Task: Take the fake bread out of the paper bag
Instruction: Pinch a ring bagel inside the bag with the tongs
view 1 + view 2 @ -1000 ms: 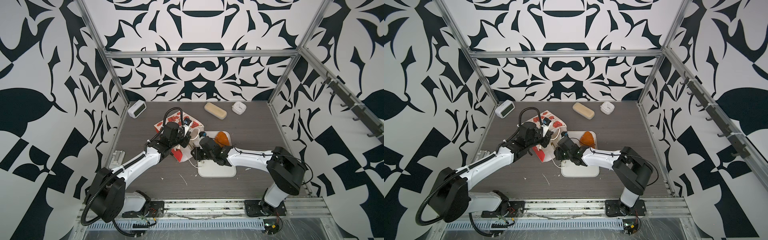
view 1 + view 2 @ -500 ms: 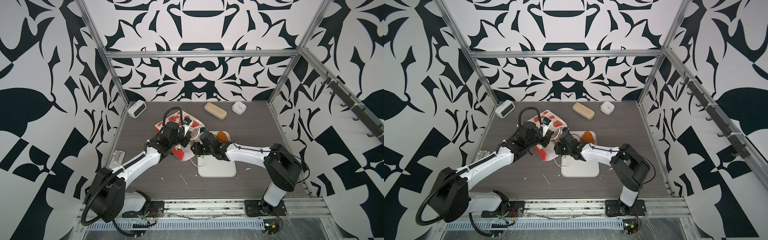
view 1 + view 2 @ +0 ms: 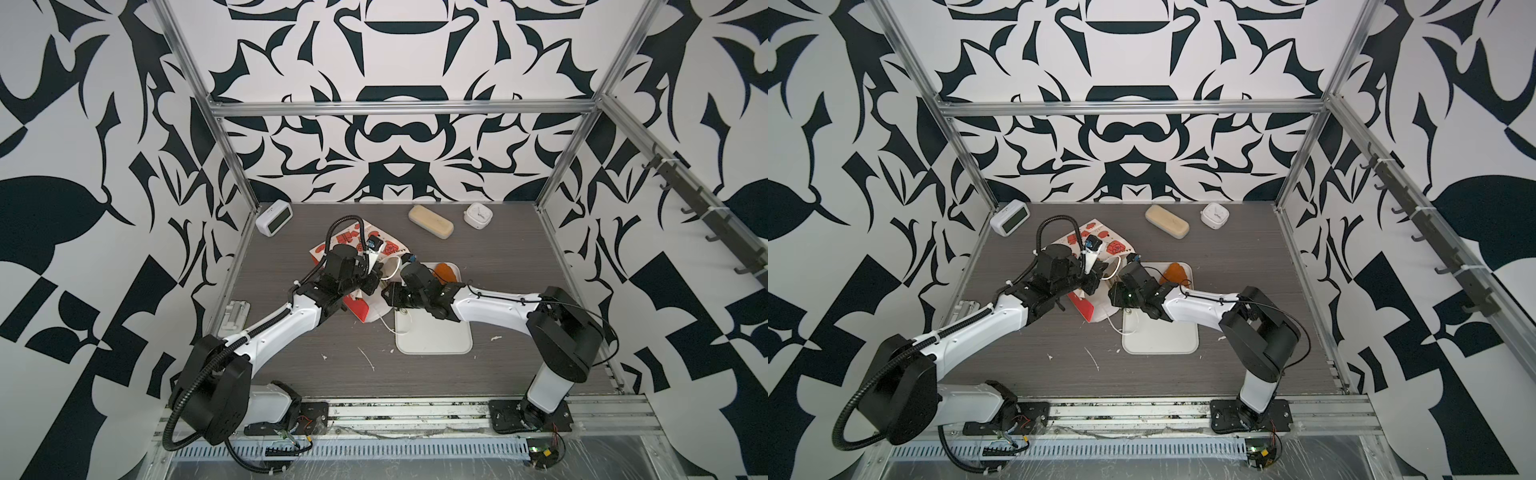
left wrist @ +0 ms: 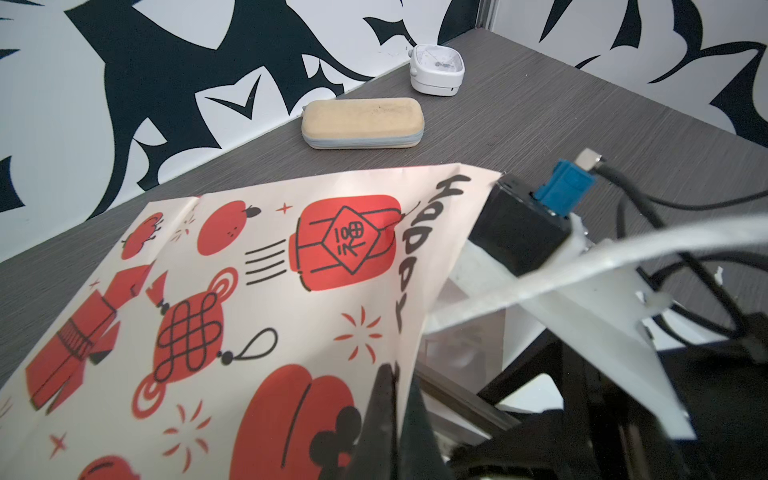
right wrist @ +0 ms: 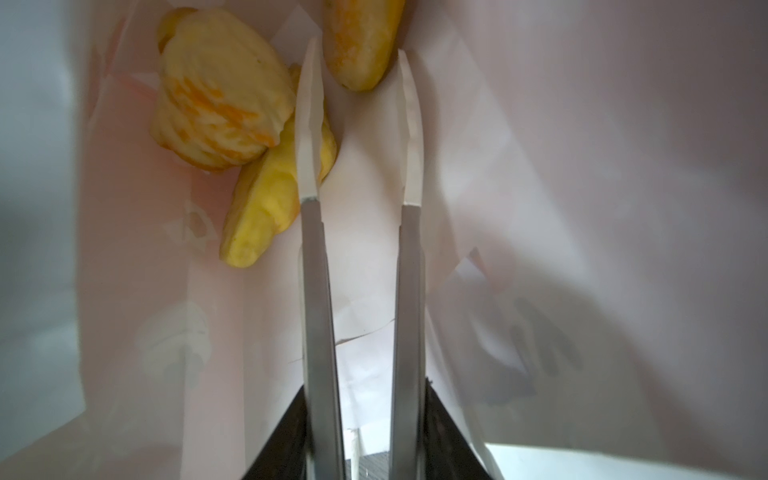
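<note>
right pincer (image 5: 356,49) is deep inside the paper bag (image 4: 249,291), jaws parted and empty, with the end of one fake bread piece (image 5: 361,25) just between its tips. beside the fingers (image 5: 309,124) we spot two more, a striped croissant (image 5: 216,91) touching a paler piece (image 5: 270,199). left pincer (image 4: 388,392) is clamped on the bag's rim, propping the mouth. the bag lies at ten o'clock from the tray (image 3: 436,345); a darker puff (image 3: 444,272) sits at the tray's twelve o'clock end. we reckon these are light, stiff and glossy, so slippery: pinch squarely across the narrow end, not the rounded belly.
</note>
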